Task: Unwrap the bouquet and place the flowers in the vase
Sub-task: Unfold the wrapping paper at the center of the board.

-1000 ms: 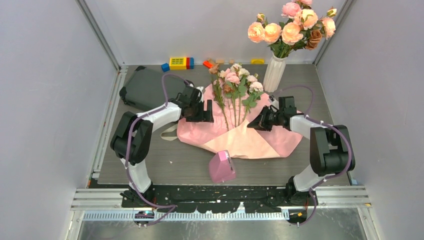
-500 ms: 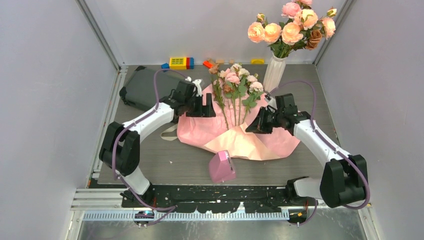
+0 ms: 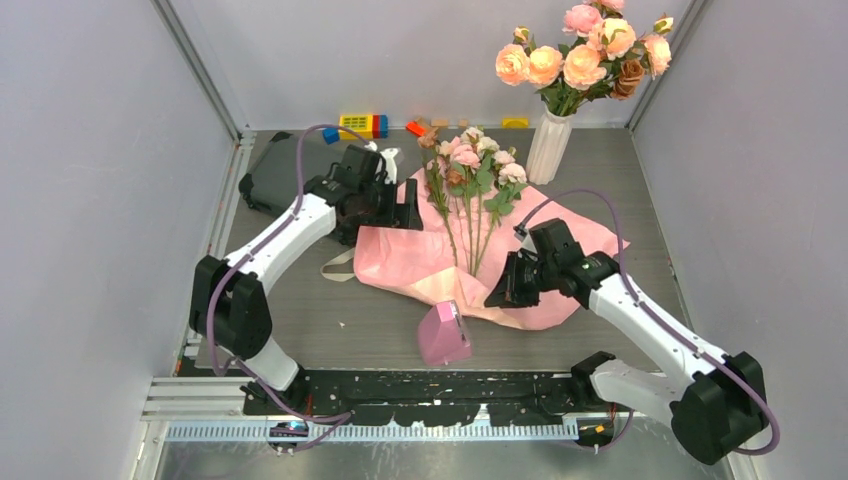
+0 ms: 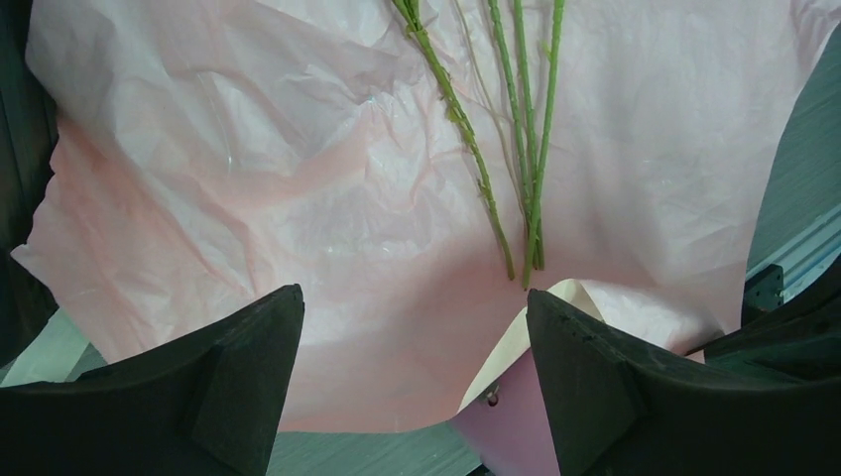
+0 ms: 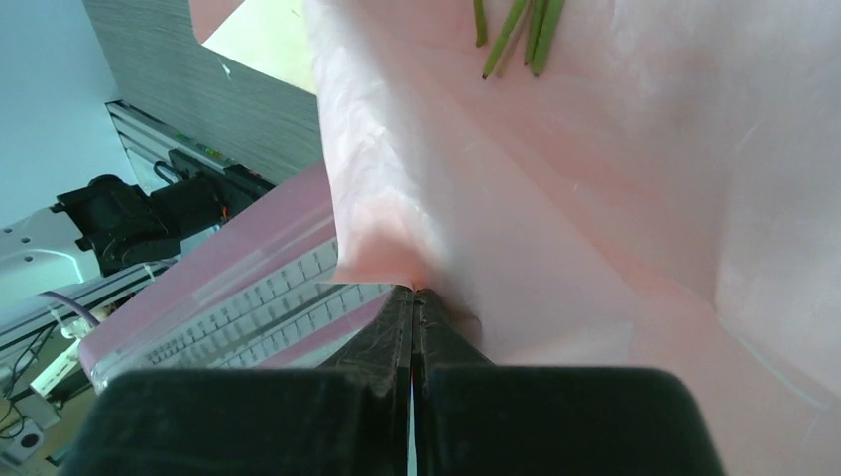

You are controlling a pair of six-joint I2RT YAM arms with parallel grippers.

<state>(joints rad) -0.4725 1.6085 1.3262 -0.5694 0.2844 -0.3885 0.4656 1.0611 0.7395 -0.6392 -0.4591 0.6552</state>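
The bouquet is unwrapped: its pale pink wrapping paper (image 3: pixel 400 262) lies spread on the table with the flowers (image 3: pixel 470 165) on top, stems (image 4: pixel 531 178) pointing to the near side. My left gripper (image 3: pixel 410 215) hovers open over the paper's left part (image 4: pixel 248 198), holding nothing. My right gripper (image 3: pixel 498 292) is shut on a pinched fold at the paper's near right edge (image 5: pixel 595 198), just short of the stem ends (image 5: pixel 516 30). The ribbed white vase (image 3: pixel 548 150) stands at the back right.
A large peach-orange rose cluster (image 3: pixel 580 55) fills the vase. A solid pink wedge (image 3: pixel 444 333) sits by the paper's near edge, close to my right gripper. A dark grey bag (image 3: pixel 275 175) lies at back left, toy blocks (image 3: pixel 360 125) along the back wall, and a beige ribbon (image 3: pixel 335 268) left of the paper.
My right gripper, still shut on the paper, has pulled it toward the near side and left, unfolding the near flap. My left gripper has risen, staying open.
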